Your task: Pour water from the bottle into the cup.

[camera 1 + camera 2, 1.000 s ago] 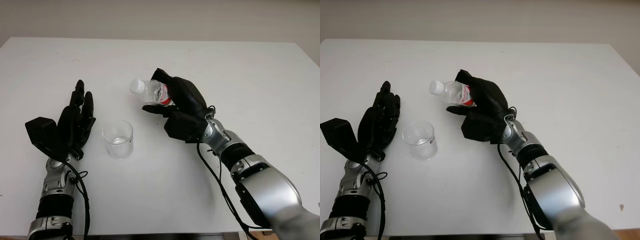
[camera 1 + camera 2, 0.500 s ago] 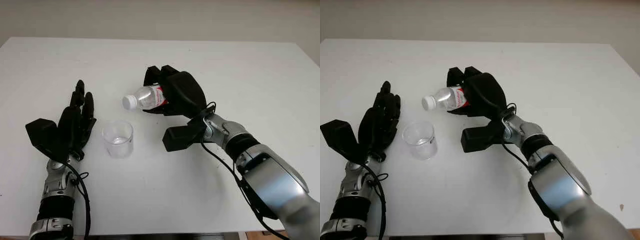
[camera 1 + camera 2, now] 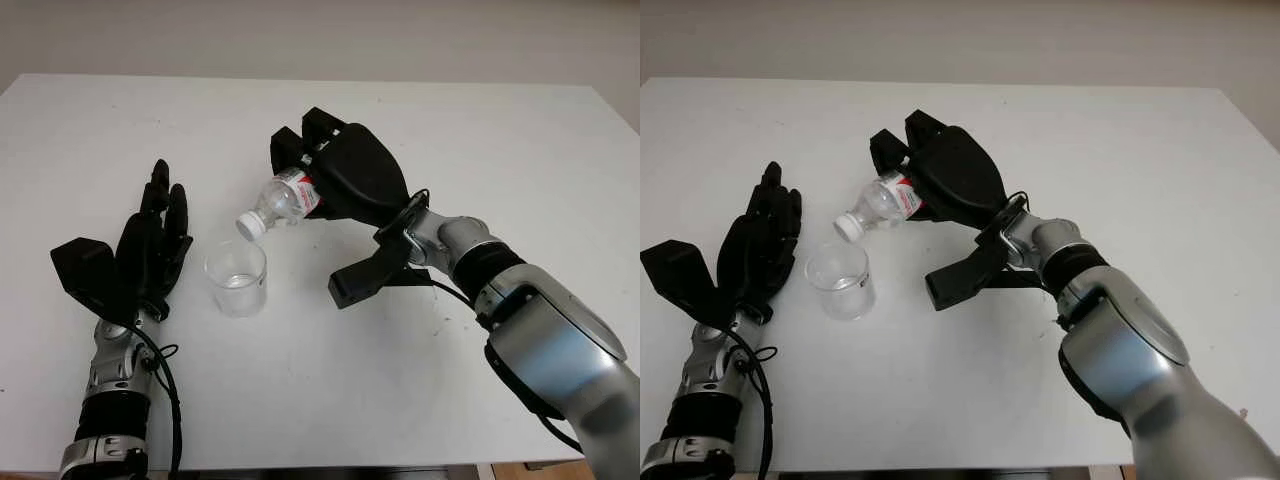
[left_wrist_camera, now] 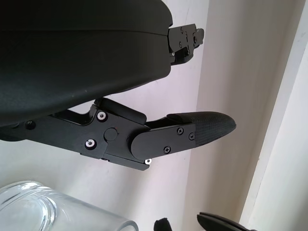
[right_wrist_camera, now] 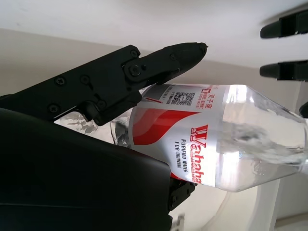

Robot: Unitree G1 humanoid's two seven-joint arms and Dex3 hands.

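Clear plastic, red-and-white labelled, the water bottle (image 3: 283, 196) is clasped in my right hand (image 3: 345, 178) and tipped neck-down above the white table (image 3: 500, 140), its white cap (image 3: 247, 227) just over the far rim of the clear cup (image 3: 236, 278). I see the cup standing upright on the table with no water in it, below and slightly to the left of the bottle. My left hand (image 3: 150, 245) is open just beside the cup on its left, holding nothing.
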